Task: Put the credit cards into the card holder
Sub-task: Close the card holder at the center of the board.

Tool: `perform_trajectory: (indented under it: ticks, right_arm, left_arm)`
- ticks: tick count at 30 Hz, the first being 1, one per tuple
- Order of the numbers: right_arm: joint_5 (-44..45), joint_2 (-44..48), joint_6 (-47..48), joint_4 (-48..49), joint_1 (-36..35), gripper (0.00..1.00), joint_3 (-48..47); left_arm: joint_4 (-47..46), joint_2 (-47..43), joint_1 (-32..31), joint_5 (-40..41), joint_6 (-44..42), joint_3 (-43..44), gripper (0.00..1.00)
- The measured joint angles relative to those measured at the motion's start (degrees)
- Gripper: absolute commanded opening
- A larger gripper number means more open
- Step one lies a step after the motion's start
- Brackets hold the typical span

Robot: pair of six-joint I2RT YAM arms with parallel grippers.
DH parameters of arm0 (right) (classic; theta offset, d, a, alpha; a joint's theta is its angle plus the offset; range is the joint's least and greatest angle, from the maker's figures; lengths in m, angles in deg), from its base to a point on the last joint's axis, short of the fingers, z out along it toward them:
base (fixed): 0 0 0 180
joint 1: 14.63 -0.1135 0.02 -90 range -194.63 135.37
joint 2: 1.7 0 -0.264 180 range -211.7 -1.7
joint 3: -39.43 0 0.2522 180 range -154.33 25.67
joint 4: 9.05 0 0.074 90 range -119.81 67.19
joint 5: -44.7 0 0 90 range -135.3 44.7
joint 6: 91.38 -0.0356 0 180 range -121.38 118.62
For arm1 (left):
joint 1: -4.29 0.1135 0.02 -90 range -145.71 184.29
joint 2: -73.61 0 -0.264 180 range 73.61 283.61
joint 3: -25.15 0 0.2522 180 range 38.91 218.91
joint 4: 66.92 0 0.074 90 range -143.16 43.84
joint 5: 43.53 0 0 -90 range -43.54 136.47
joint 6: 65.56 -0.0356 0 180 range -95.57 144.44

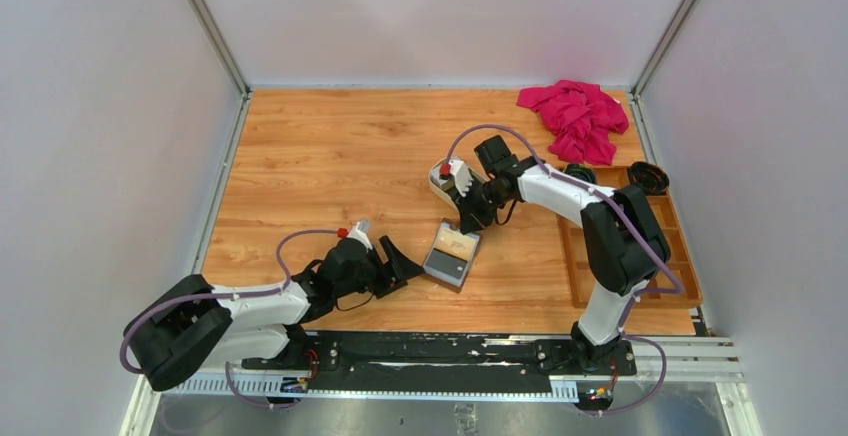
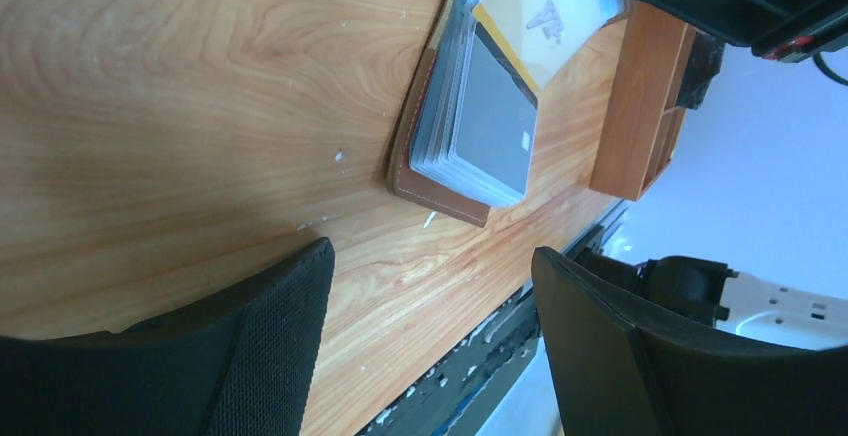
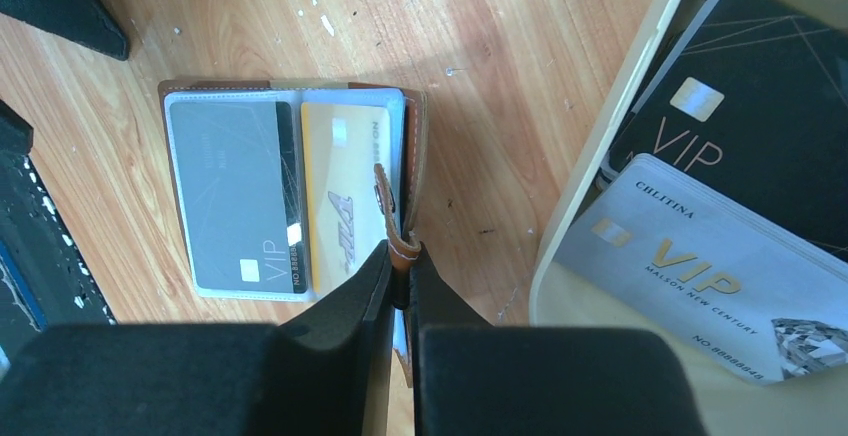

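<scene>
The small brown leather card holder (image 1: 452, 254) lies opened flat on the wooden desk (image 1: 330, 156), with a grey card (image 3: 235, 191) and a yellow card (image 3: 345, 196) in its clear pockets. The right gripper (image 3: 400, 281) is pinched together on its snap tab (image 3: 388, 206). The left gripper (image 2: 430, 346) stands with jaws apart just beside the holder's left edge, not touching. A cream oval tray (image 3: 600, 156) of VIP cards (image 3: 700, 266) sits just behind, and a wooden compartment box (image 1: 570, 266) lies well apart on the right.
</scene>
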Motion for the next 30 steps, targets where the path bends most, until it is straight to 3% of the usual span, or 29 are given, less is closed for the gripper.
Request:
perform_trajectory:
  ticks: [9,19,25,30]
  right_arm:
    - [-0.5,-0.9,-3.0,0.0,0.0,0.0,0.4]
    - [-2.6,-1.4,-6.0,-0.2,0.0,0.0,1.2]
    - [-4.9,-1.4,-9.0,-0.2,0.0,0.01,2.2]
    - [-7.7,-1.4,-12.3,1.1,0.0,0.04,4.2]
  left_arm:
    - [-4.6,1.6,-3.3,7.8,8.8,-1.6,0.75]
    - [-27.4,21.2,-5.8,8.0,15.5,-0.7,0.54]
    - [-41.9,29.3,-6.1,7.4,18.5,-2.2,0.54]
    - [-46.9,31.7,-6.2,7.1,19.3,-1.9,0.54]
